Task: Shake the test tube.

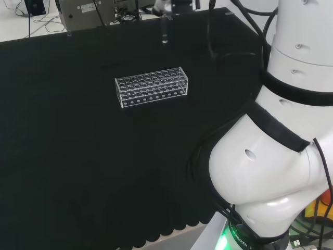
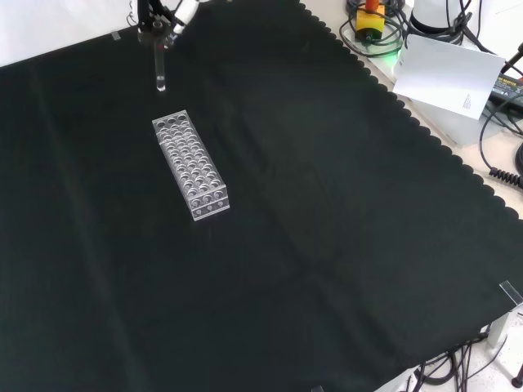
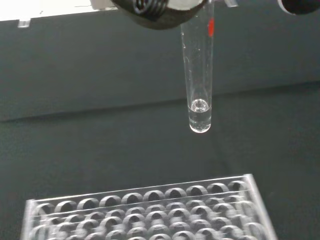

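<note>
The hand (image 2: 167, 18) pinches one test tube (image 2: 160, 69) by its top, upright in the air beyond one clear rack (image 2: 189, 166); a little clear liquid sits at its bottom.

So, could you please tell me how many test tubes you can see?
1: the test tube hangs from the hand, above the cloth beyond the test tube rack, whose holes look empty.

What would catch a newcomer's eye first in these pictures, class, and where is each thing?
First is the clear test tube rack, standing alone on the black cloth, left of centre in the front view. Next is the test tube, held upright in the hand above the cloth, just beyond the rack's far end, with a little clear liquid in its rounded bottom. In the head view, the arm's white links loom at the right.
</note>
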